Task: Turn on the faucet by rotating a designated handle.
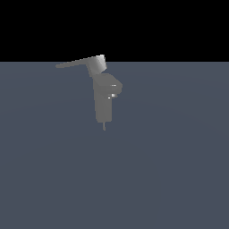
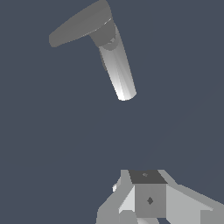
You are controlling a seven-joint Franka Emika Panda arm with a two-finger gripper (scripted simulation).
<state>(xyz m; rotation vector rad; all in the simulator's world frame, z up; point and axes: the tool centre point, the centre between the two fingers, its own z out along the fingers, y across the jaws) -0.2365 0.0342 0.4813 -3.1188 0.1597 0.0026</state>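
Handle (image 1: 78, 63) is pointing toward the exterior view's left atop faucet (image 1: 104, 100); gripper (image 2: 148, 199) is sitting well apart, finger spread unclear.

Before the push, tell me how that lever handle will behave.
The handle looks like rigid metal, so it probably won't flex. Joined to the cap atop the faucet, it should swing rather than slide. Its glossy finish may be slippery.

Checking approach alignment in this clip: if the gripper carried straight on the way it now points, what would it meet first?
Probably only bare floor. The gripper shows only in the wrist view, and the faucet and its handle sit well off from it. Depth is unclear, so this is tentative.
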